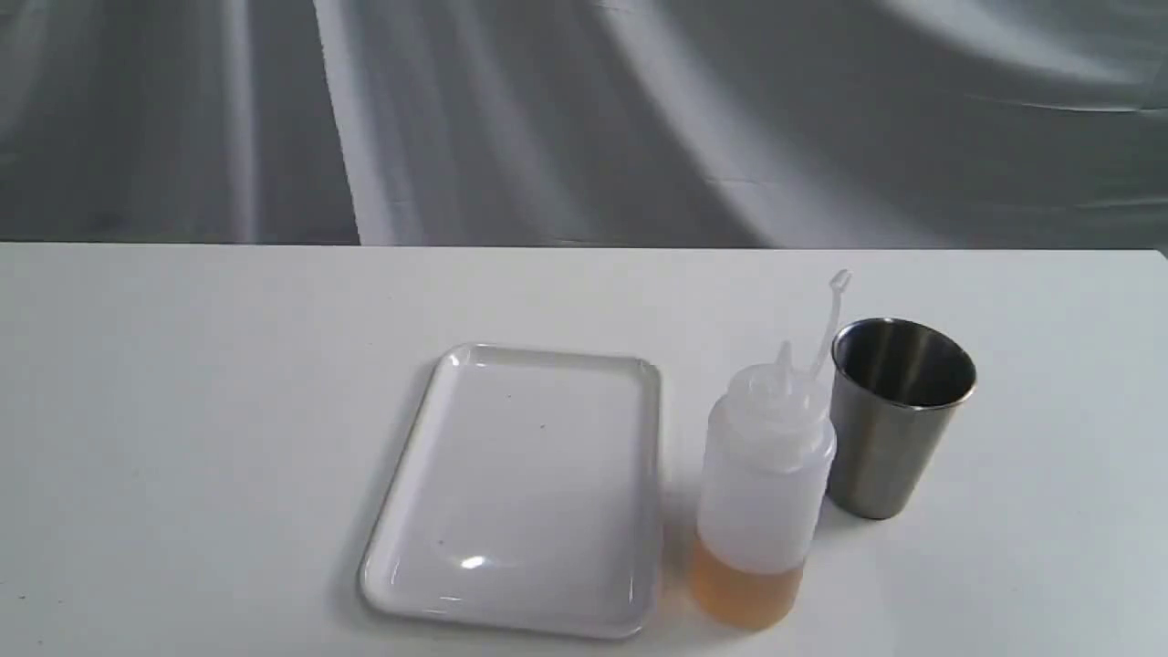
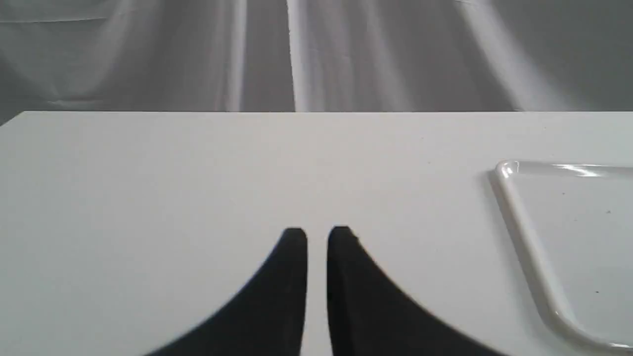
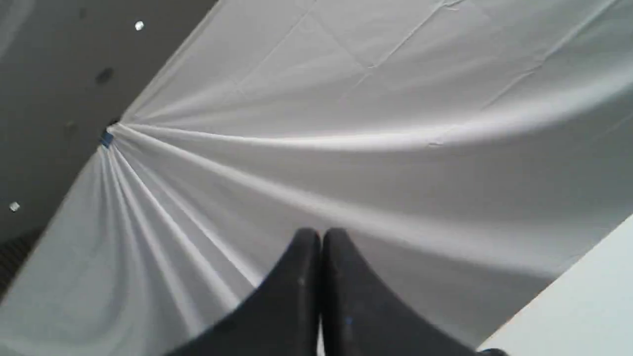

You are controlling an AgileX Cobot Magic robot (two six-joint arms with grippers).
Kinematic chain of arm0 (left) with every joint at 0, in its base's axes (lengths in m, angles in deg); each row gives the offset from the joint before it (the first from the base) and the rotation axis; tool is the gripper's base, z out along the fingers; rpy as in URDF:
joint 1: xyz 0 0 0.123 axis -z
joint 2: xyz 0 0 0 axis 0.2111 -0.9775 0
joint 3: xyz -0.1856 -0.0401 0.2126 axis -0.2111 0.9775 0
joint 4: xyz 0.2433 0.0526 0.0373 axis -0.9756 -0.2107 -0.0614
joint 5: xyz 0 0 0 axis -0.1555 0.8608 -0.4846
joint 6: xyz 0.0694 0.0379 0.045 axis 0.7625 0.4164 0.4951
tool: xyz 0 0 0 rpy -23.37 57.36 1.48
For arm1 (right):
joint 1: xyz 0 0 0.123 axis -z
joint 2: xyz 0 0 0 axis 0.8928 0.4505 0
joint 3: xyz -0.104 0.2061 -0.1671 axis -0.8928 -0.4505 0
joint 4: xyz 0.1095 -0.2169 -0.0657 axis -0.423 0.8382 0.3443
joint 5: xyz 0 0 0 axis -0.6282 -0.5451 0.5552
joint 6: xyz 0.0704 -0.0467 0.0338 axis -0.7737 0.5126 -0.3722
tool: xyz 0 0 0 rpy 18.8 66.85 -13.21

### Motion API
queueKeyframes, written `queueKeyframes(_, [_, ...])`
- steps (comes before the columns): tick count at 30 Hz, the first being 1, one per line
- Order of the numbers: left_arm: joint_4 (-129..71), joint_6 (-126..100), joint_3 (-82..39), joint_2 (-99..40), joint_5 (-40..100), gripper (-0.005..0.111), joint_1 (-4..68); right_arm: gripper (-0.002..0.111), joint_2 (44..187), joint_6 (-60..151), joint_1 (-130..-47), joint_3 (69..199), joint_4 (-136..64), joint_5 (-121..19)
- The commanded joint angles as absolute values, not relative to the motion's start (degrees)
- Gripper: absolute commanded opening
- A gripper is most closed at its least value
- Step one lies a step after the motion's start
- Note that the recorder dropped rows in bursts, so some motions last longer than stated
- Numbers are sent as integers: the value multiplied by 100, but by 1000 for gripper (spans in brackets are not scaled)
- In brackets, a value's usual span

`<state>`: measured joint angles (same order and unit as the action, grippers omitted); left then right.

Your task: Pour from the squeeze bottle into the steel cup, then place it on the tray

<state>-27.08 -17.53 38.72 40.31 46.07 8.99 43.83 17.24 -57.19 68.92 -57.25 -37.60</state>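
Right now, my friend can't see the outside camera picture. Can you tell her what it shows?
A squeeze bottle with a little orange liquid at its bottom stands upright on a white table, between a flat white tray on its left and a steel cup on its right. Nothing lies on the tray, and grey cloth hangs behind.

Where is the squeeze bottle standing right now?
In the exterior view the squeeze bottle stands upright on the table, right of centre, between the tray on its left and the steel cup close behind on its right.
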Motion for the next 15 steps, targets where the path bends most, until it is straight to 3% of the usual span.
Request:
queueKeyframes(1, [-2710,-1767,3897,4045,4567,8,912,0,4369,786,-5735,6883,-4927,-3185])
queueKeyframes(7, [-2710,-1781,3897,4045,4567,8,912,0,4369,-765,-5815,6883,-2052,-1154])
queueKeyframes(15, [-2710,-1766,3897,4045,4567,8,912,0,4509,-1882,-5815,8463,559,-2338])
